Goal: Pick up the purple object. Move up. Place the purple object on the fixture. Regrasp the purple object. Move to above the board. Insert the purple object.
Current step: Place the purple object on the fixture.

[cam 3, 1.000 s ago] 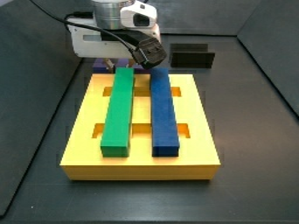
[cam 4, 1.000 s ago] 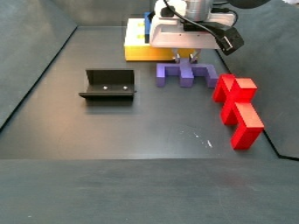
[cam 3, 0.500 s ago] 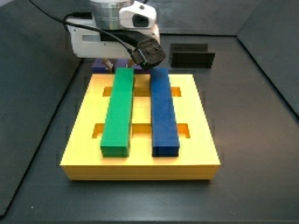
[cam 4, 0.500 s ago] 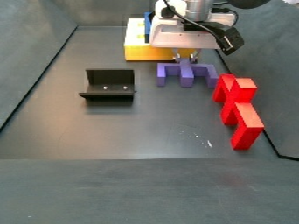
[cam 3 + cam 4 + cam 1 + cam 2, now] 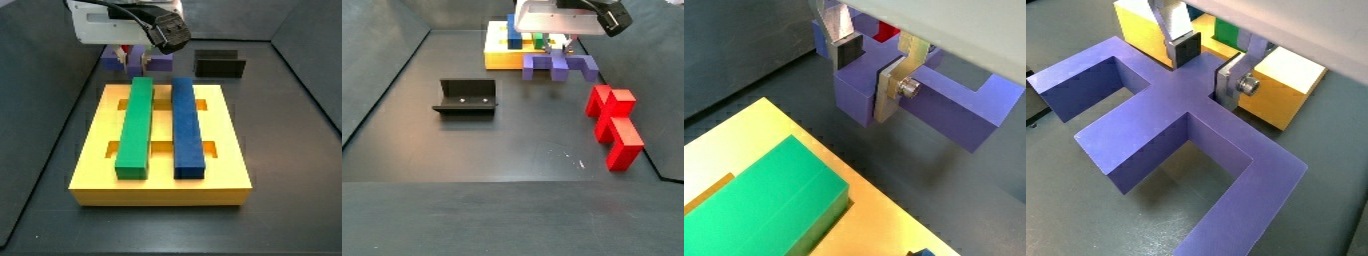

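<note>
The purple object (image 5: 560,66) is a flat branched piece with several prongs. It hangs above the floor in my gripper (image 5: 556,48), next to the yellow board (image 5: 500,58). In both wrist views the silver fingers (image 5: 894,88) (image 5: 1231,86) press on its narrow middle bar, and the gripper (image 5: 869,72) (image 5: 1207,68) is shut on it. The purple object fills a wrist view (image 5: 1146,130) and shows in the other (image 5: 951,110). In a side view the gripper (image 5: 130,57) sits behind the board's far edge, with purple (image 5: 160,63) showing beside it. The fixture (image 5: 465,98) stands apart on the floor.
The yellow board (image 5: 94,165) holds a green bar (image 5: 134,125) and a blue bar (image 5: 187,125) in its slots. A red stepped piece (image 5: 613,125) lies on the floor near the wall. The fixture also shows behind the board (image 5: 221,63).
The gripper has risen with the purple object held in it; the piece has left the floor. Nothing else has moved.
</note>
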